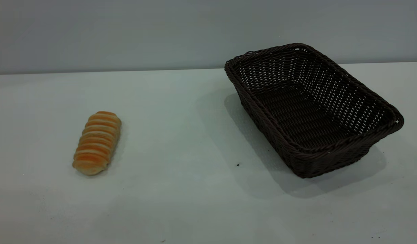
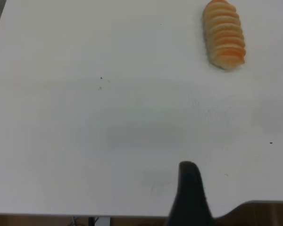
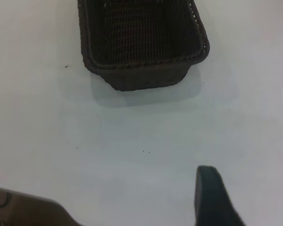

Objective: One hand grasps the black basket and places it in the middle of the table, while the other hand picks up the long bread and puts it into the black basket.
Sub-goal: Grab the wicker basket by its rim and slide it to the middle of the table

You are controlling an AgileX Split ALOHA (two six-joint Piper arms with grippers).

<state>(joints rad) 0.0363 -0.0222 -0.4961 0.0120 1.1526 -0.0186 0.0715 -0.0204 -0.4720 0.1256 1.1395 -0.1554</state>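
Note:
The black basket [image 1: 313, 108] stands empty on the table [image 1: 194, 135] at the right, skewed, with one corner toward the front. It also shows in the right wrist view [image 3: 141, 42]. The long bread [image 1: 97, 142] lies at the left; the left wrist view shows it too [image 2: 224, 34]. Neither arm shows in the exterior view. My left gripper [image 2: 245, 186] hangs over the table's near edge, far from the bread; only one finger [image 2: 188, 188] shows, with bare table beside it. My right gripper [image 3: 249, 190] is open and empty, short of the basket.
The table's front edge [image 2: 132, 215] runs close under the left gripper. A grey wall [image 1: 127, 34] stands behind the table. A few dark specks [image 1: 237, 165] dot the tabletop.

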